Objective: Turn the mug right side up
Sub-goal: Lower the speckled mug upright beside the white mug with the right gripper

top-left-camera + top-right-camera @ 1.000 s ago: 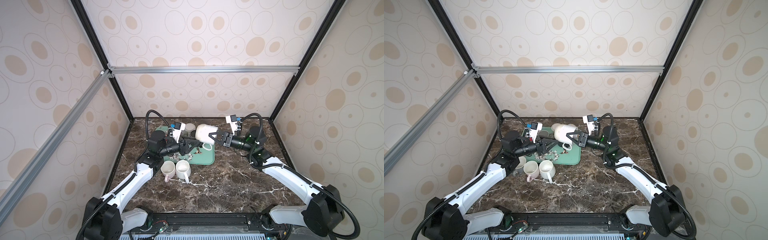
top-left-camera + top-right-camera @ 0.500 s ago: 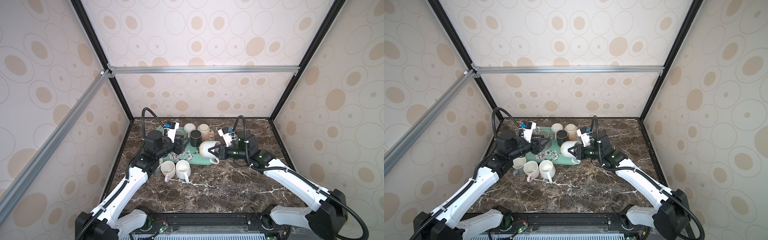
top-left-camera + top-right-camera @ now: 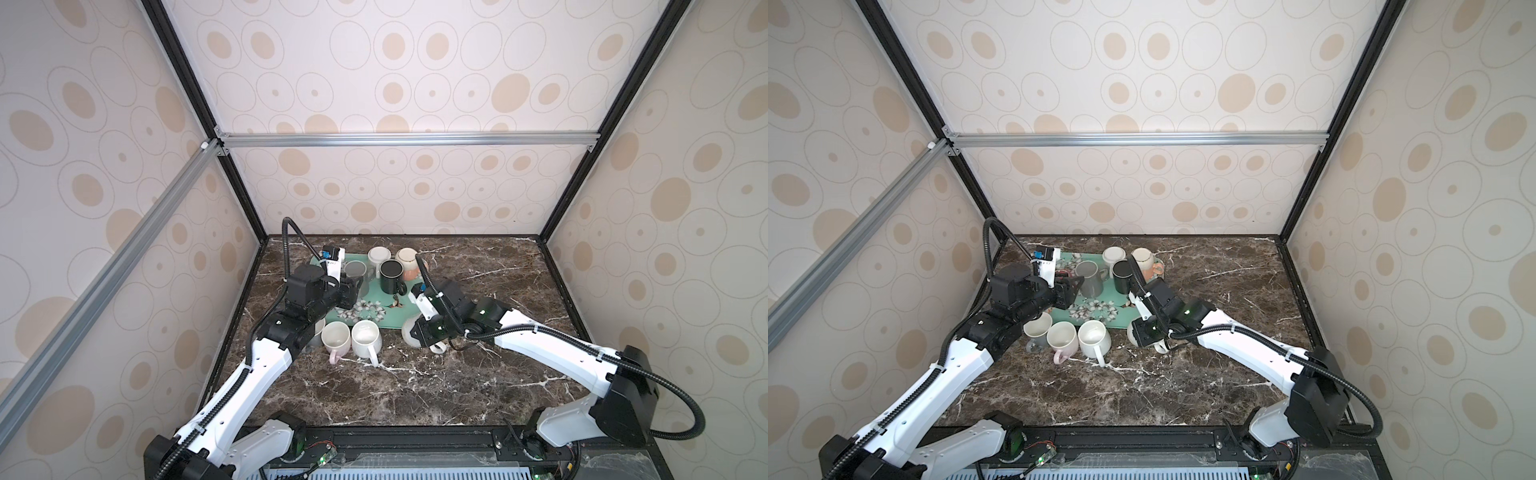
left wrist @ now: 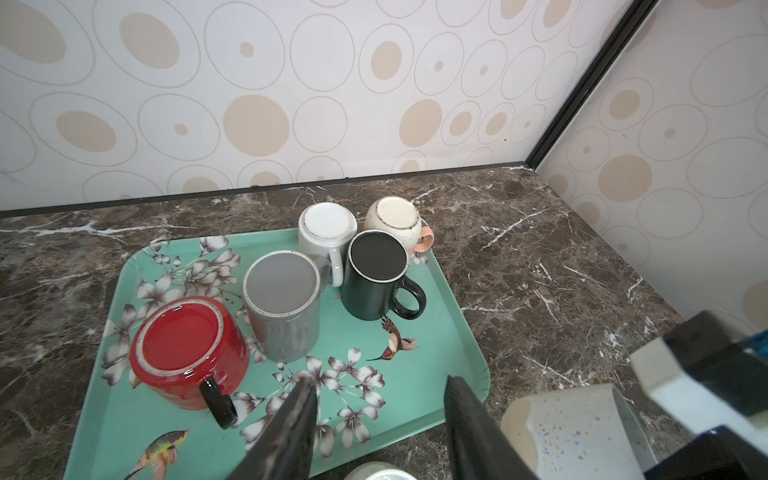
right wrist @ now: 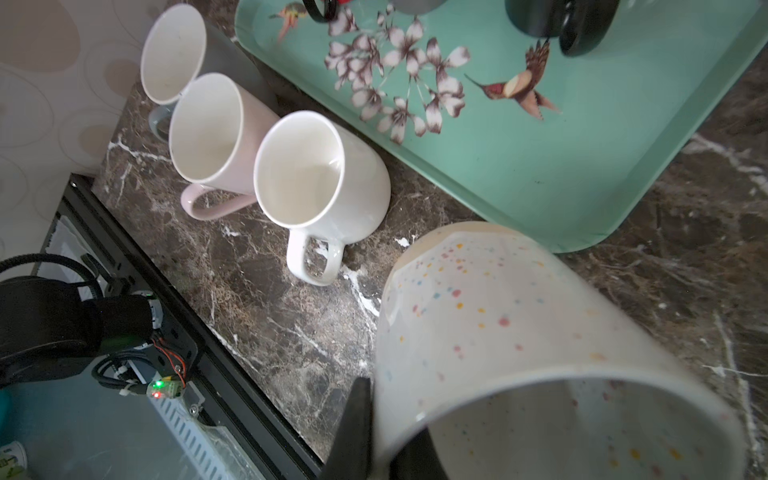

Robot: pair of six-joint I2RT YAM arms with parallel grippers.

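- Your tabletop (image 3: pixel 415 395) looks like polished dark marble with white veins, smooth with a slight shine.
- The tray (image 4: pixel 436 324) reads as smooth teal plastic with a printed flower pattern and a satin sheen.
- The speckled mug (image 5: pixel 519 316) is glossy cream glazed ceramic.
- The red mug (image 4: pixel 187 345) has a shiny glaze and a rougher pale foot ring.
- The black mug (image 4: pixel 376 286) looks glossy, while the grey mug (image 4: pixel 286 328) is semi-gloss.
- The rail (image 3: pixel 395 139) across the upper middle of both top views is bare brushed metal.
- Your walls (image 3: pixel 415 62) look like matt printed paper.

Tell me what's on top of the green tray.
Five upside-down mugs stand on the tray: red mug, grey mug, white mug, black mug, cream mug. The open left gripper covers part of its surface.
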